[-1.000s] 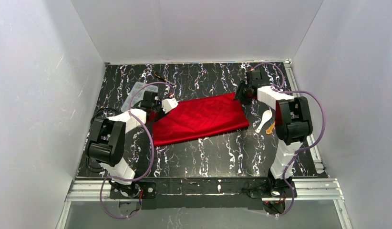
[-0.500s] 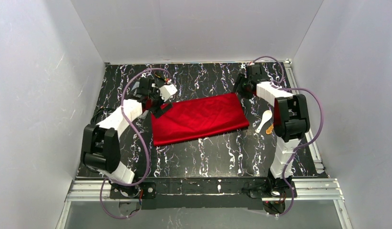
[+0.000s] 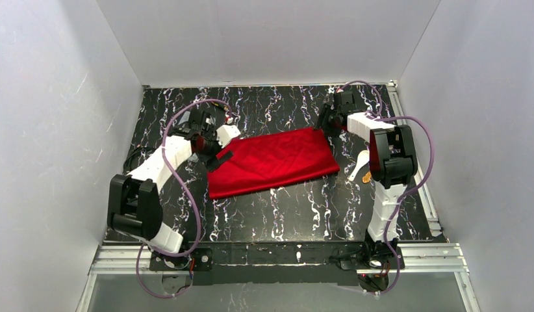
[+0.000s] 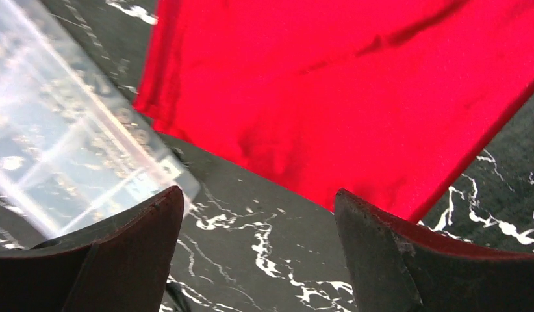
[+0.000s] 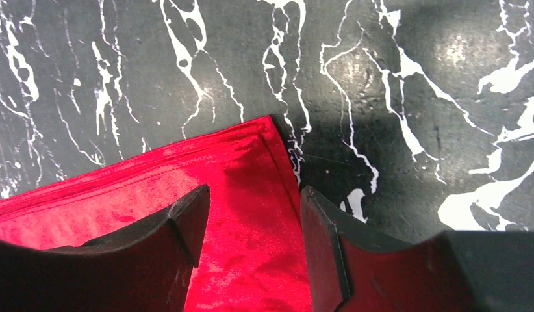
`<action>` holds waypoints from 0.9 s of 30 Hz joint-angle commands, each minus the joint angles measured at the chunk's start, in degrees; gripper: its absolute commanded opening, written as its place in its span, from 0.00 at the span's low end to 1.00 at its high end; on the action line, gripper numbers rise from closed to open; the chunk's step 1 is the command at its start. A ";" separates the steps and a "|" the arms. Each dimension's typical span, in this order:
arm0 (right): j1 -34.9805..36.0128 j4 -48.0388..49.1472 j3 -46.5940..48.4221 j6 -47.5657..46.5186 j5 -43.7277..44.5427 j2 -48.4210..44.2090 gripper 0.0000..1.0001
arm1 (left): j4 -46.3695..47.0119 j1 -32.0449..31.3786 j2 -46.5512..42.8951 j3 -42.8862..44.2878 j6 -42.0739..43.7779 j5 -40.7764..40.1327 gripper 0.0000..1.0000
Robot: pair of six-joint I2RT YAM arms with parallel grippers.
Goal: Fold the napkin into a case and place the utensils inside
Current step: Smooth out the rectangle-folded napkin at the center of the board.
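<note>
Left hand (image 4: 258,201): jaws apart, nothing between them, low over bare tabletop (image 4: 251,260) just off the left end of the napkin (image 4: 329,97). Clear plastic box (image 4: 63,143) sits just beside one finger. Right hand (image 5: 254,195): jaws apart, straddling the napkin's far right corner, cloth flat beneath, not pinched. Napkin lies mid-tabletop as a folded rectangle, long side running left-right. White spoon (image 3: 359,162) and yellow-gold utensil (image 3: 368,174) lie on the tabletop just right of the napkin, by the right arm, outside the cloth.
</note>
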 commanded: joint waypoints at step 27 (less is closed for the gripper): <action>-3.27 0.83 -1.72 -3.48 -3.38 -8.36 0.66 | -3.92 -5.07 7.23 6.00 -2.26 0.75 0.85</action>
